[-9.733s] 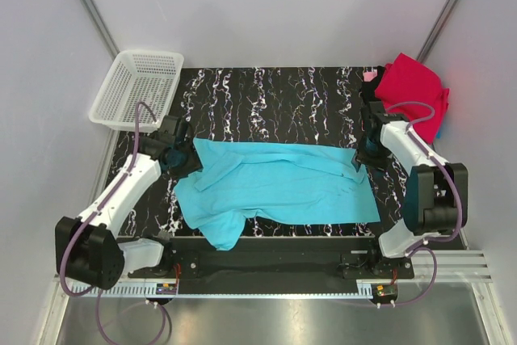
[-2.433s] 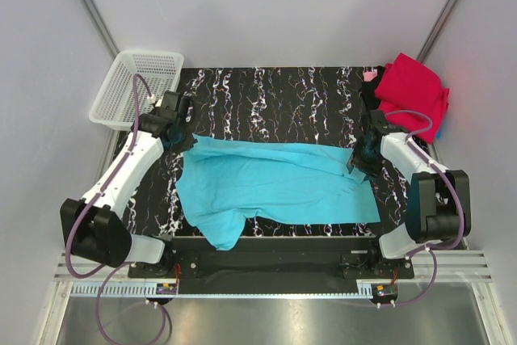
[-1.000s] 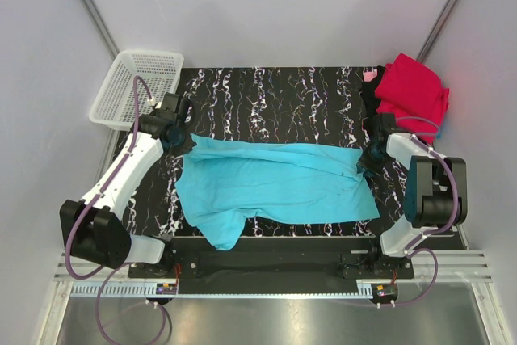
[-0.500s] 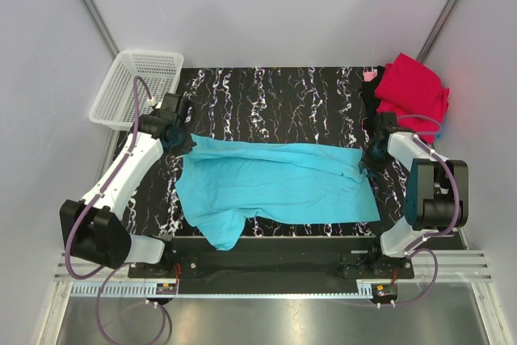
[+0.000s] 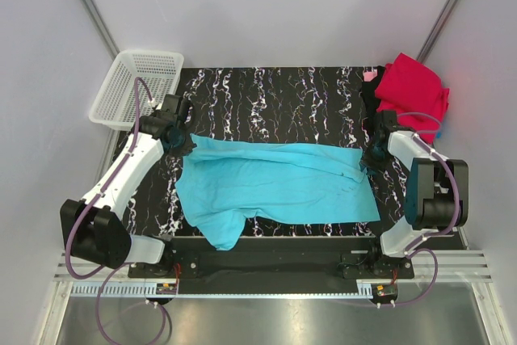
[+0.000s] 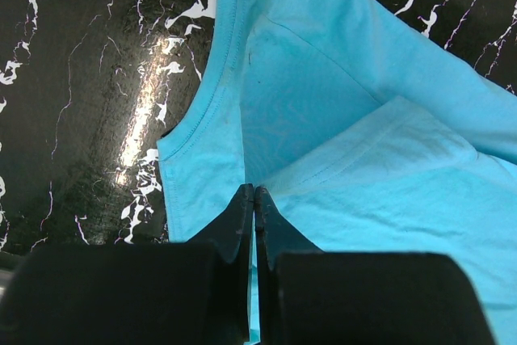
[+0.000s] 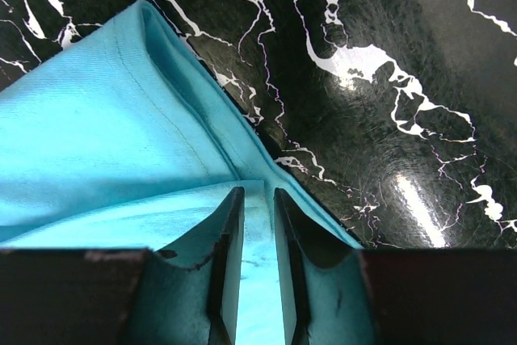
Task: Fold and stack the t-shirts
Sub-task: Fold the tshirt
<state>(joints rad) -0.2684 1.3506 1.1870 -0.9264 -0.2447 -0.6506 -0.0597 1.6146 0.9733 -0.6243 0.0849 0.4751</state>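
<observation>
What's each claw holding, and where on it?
Only one holds the turquoise shirt: left claw shut on its far left edge, right claw still closing on the hem near its far right corner.

Your right tool (image 7: 257, 199) isn't yet pinching the turquoise t-shirt (image 7: 97, 135), which runs off both wrist views. The blurred body of your left tool (image 6: 254, 195) covers the shirt's near part. A pink cloth (image 5: 370, 76) peeks from under the red t-shirt (image 5: 414, 90), mostly hidden
</observation>
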